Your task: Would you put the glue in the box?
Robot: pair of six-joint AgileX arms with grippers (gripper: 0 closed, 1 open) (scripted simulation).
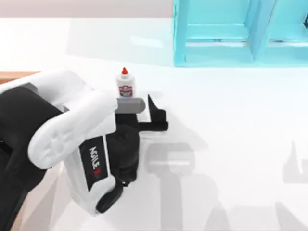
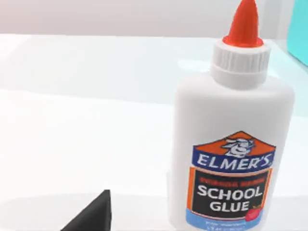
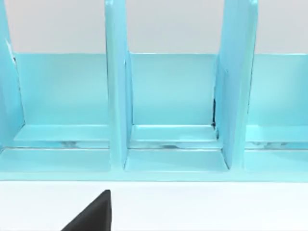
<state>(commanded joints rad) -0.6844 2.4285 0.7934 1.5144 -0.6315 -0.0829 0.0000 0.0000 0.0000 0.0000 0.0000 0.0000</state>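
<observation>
The glue (image 1: 125, 86) stands upright on the white table (image 1: 231, 125), toward the far side and a little left of centre in the top view, in front of and to the left of the turquoise shelf unit (image 1: 240, 33). The left arm reaches over the table from the left side, and its left gripper (image 1: 144, 113) sits just beside the bottle on the near side. One dark finger (image 1: 153, 111) points toward the shelf to the right of the bottle; the other is hidden under the wrist, so whether the fingers are apart or together cannot be told. Nothing is clamped yet, since the left wrist view shows the bottle (image 2: 231, 144) standing free with a dark fingertip (image 2: 94, 216) low in the picture.

The bottle looks light and made of thin plastic, so it would probably give a little under a squeeze (too hard a pinch might push glue toward the red-orange cap (image 2: 244, 24)). Its smooth white sides seem slippery and it is tall for its base, so a nudge could tip it. The flat labelled body, below the shoulder, appears the best place to grip, rather than the tapered cap.

A strip of orange-brown edge at the left of the top view may be the box (image 1: 17, 75). The right gripper faces the shelf unit (image 3: 168, 110), parked.
</observation>
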